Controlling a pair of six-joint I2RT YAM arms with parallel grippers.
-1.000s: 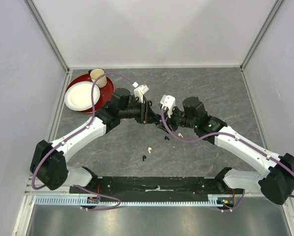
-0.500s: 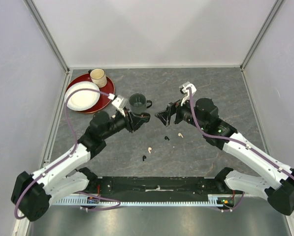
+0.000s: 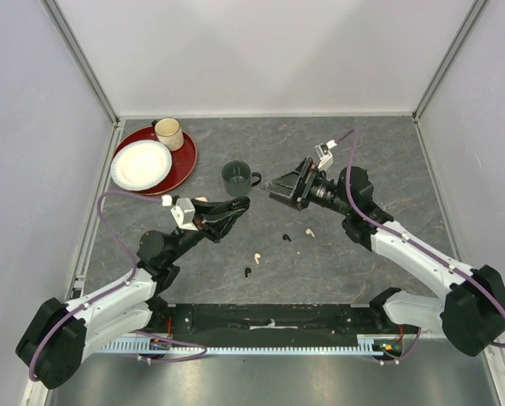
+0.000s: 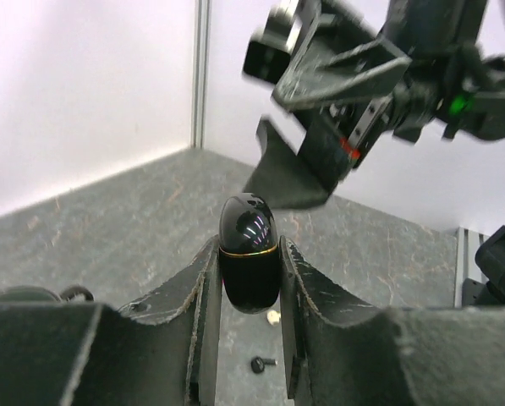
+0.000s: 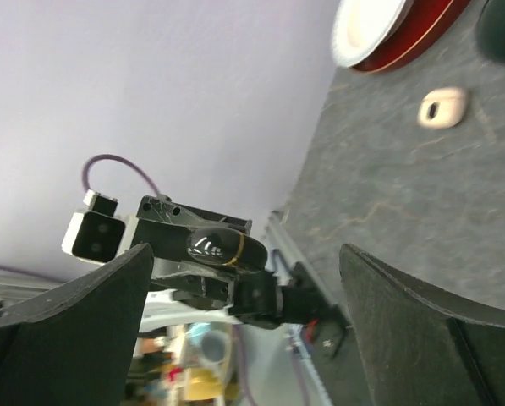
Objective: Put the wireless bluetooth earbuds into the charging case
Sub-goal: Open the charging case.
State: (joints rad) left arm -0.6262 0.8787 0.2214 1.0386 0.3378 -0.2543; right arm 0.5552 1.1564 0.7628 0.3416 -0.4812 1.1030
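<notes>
Counter (image 3: pixel 379 152), grey and stone-patterned, carries every loose item; the white plate and beige cup on it sit on a red tray.

Left gripper (image 3: pixel 233 207) is raised over mid-counter and pinches the charging case (image 4: pixel 248 254) between both fingers, across its lower half. The case is a glossy black egg with a thin gold seam. It stands upright and, as far as the wrist view shows, has its lid down.

Right gripper (image 3: pixel 277 186) hangs opposite, above the counter, jaws spread wide and holding nothing.

The wireless bluetooth earbuds all lie loose on the counter, between and below the two grippers: far black earbud (image 3: pixel 287 238) just beside far cream earbud (image 3: pixel 310 232), then near cream earbud (image 3: pixel 256 256) and near black earbud (image 3: pixel 248 271) closer to the arm bases.

Handling, as judged: the case is hard, smooth and probably slippery, so a hold below the seam suits it and leaves the lid free. Each earbud is light and rigid and likely to skid or flip, so it is best pinched across the bulb, stem left free for seating.
</notes>
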